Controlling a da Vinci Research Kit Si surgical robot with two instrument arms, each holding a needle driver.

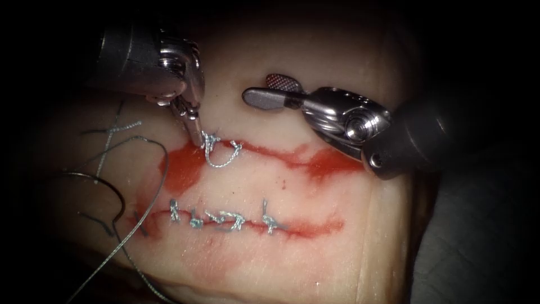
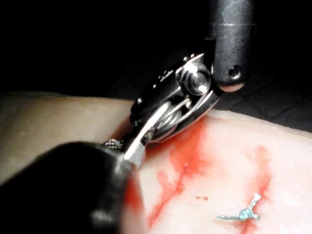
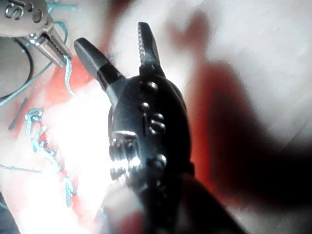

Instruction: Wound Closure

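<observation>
Left tool: the left arm's tool (image 1: 194, 126) points down at the upper cut, jaws pinched together on the thread (image 1: 216, 155) right at its tip; in the right wrist view the left arm's tool (image 3: 57, 52) shows the same pinch, thread trailing from its tip.
Right tool: the right arm's tool (image 1: 275, 90) hovers above the tissue (image 1: 315, 236), jaws spread apart, holding nothing; it stands off to the right of the left tool's tip, not touching the thread. The spread jaws are plain in its own wrist view (image 3: 122, 48).
Thread: a small loop hangs just under the left tool's tip, across the upper cut (image 1: 264, 151); long loose strands (image 1: 124, 208) lie well to that tool's left.
Needle: I cannot make it out.
Done: the lower cut (image 1: 236, 222) carries about 4 knotted stitches (image 1: 225, 220) with cut ends.
Left: the upper cut, wet with red fluid (image 1: 183, 166), has just a knotted stitch and this loop at its left end; everything to the right of it looks open, so I judge most of this cut unclosed.
</observation>
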